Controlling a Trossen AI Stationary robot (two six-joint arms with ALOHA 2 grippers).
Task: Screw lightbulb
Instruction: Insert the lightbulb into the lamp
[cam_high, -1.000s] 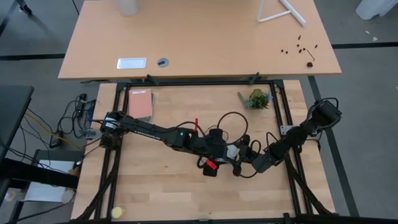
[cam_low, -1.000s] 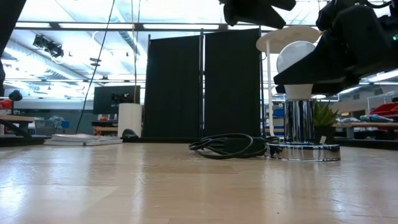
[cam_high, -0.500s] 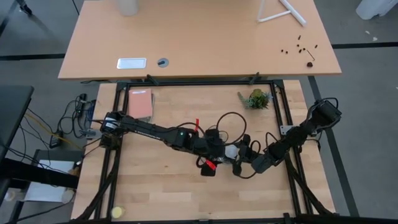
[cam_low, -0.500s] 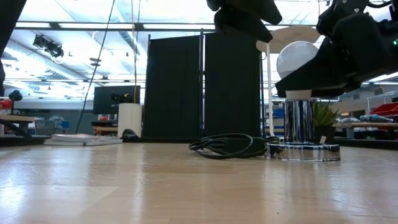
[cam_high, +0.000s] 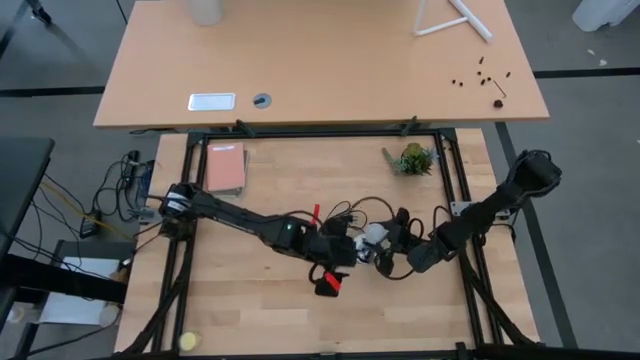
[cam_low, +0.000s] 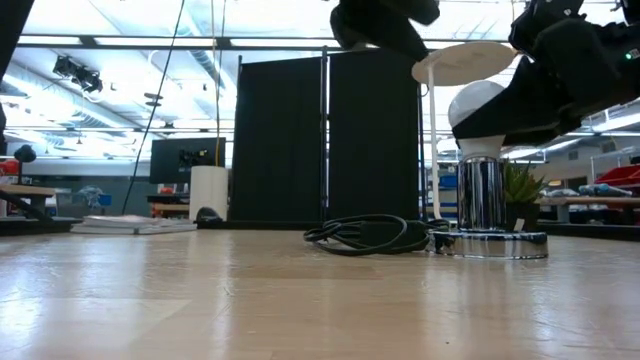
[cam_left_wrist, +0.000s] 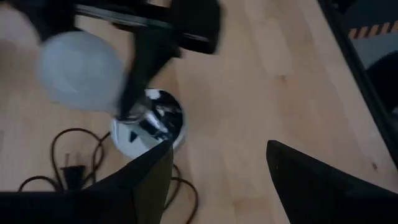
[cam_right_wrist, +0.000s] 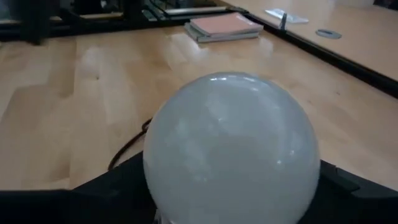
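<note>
The white lightbulb (cam_low: 478, 104) stands upright, its neck in the top of the chrome socket column (cam_low: 482, 195), which rises from the round silvery disc (cam_low: 490, 243) on the table. It also shows in the high view (cam_high: 374, 234) and the left wrist view (cam_left_wrist: 79, 77). My right gripper (cam_right_wrist: 230, 186) is shut on the bulb, reaching in from the table's right. My left gripper (cam_left_wrist: 217, 180) is open and empty, raised above the table just left of the socket (cam_left_wrist: 149, 121). My right gripper pinches the bulb's round globe (cam_right_wrist: 186, 186) between its two fingers, one on each side, low on the globe. The fingers come in about level from the table's right side. The bulb stands upright, its screw base in the socket top (cam_low: 481, 152).
The socket's black cord (cam_low: 365, 234) lies coiled on the table left of the disc. A small potted plant (cam_high: 414, 158) stands at the far right and a pink book (cam_high: 227, 167) at the far left. Black frame rails (cam_high: 462, 190) border the table.
My left gripper has drawn back from the bulb toward the table's left and near edges, and has come down a little. The bulb, still in my right gripper, has sunk a little on the socket.
</note>
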